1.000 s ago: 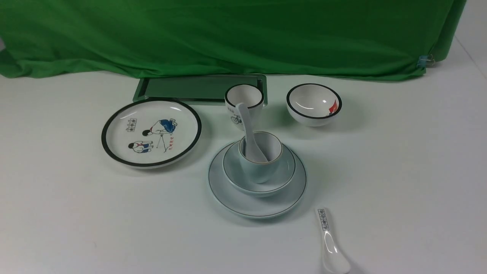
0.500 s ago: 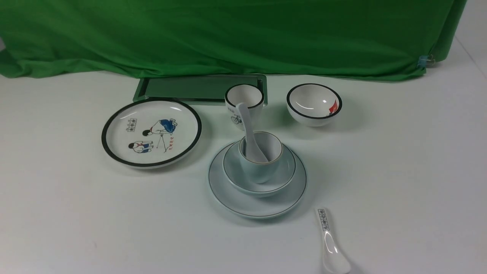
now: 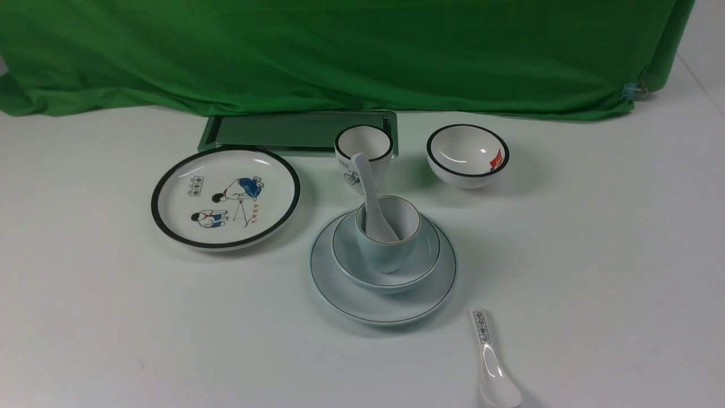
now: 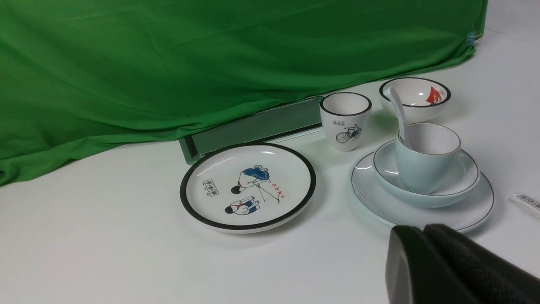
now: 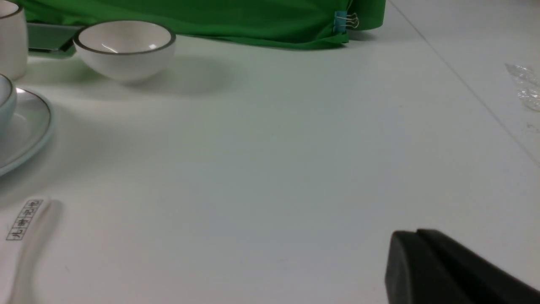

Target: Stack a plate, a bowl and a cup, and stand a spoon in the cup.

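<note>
Nothing on the table has shifted over the last second: the front view shows the same arrangement throughout. The plate [image 3: 345,294] lies at the centre of the table [image 3: 595,272], the bowl [image 3: 422,258] is seated on it, the cup [image 3: 388,249] is set in the bowl, and the spoon [image 3: 371,195] is stood in the cup, its handle leaning up and away toward the far left. With no movement seen and every piece in place, the task is judged to be complete, and no further step appears to be called for.

Neither arm is seen in the front view. The left gripper [image 4: 415,253] is shown only as a dark mass at the edge of its own wrist view, pressed shut with nothing between its jaws, held high above the table. The right gripper [image 5: 411,253] is likewise seen only as a dark closed shape in its wrist view, empty, held above bare table well to the right of the stack.

The other pieces are left untouched: the picture plate [image 3: 225,197] to the left, the bicycle cup [image 3: 362,150] just beyond the stack, the black-rimmed bowl [image 3: 467,154] at the far right, and the lettered spoon [image 3: 491,362] lying flat near the right front. A green tray [image 3: 294,131] is seen against the green cloth [image 3: 340,51].
</note>
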Tool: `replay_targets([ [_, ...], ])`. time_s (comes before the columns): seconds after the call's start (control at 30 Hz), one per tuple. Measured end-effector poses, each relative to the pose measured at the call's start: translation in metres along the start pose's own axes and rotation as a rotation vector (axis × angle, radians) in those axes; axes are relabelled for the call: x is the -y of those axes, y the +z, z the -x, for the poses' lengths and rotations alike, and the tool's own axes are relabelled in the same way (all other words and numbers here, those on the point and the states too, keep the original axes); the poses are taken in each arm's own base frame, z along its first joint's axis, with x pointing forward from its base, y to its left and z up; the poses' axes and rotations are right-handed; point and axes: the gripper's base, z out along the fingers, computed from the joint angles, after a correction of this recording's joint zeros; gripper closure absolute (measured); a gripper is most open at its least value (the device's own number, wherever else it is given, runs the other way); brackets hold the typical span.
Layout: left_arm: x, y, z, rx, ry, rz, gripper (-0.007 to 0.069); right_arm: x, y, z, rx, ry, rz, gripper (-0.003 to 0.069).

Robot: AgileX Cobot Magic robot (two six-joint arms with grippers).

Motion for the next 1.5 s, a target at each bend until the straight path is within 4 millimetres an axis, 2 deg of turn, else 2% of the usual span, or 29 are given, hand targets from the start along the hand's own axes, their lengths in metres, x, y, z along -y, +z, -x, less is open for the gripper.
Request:
replay_targets([
  [0.37,0.000,0.000,0.000,0.000,-0.003,-0.002,0.0655,0.000,0.000,0.000,0.000,0.001,0.000,0.0597],
  [0.5,0.002,0.010,-0.008,0.021,-0.006,-0.005,0.0655,0.000,0.000,0.000,0.000,0.001,0.000,0.0585],
  [0.6,0.004,0.028,-0.024,0.092,-0.041,0.009,0.0655,0.000,0.000,0.000,0.000,0.001,0.000,0.0570],
  [0.63,0.004,0.027,-0.023,0.103,-0.041,0.014,0.0655,0.000,0.000,0.000,0.000,0.001,0.000,0.0570],
  [0.77,0.000,0.044,-0.046,0.189,-0.071,0.148,0.0655,0.000,0.000,0.000,0.000,0.001,0.000,0.0557],
  [1.0,-0.007,0.056,-0.101,0.107,-0.107,0.345,0.0655,0.000,0.000,0.000,0.000,0.002,0.000,0.0545],
  [1.07,-0.007,0.057,-0.109,0.073,-0.118,0.361,0.0655,0.000,0.000,0.000,0.000,0.002,0.000,0.0542],
  [1.23,-0.005,0.058,-0.119,-0.026,-0.138,0.350,0.0655,0.000,0.000,0.000,0.000,0.002,0.000,0.0527],
  [1.5,-0.005,0.058,-0.119,-0.025,-0.122,0.351,0.0655,0.000,0.000,0.000,0.001,0.003,0.001,0.0509],
])
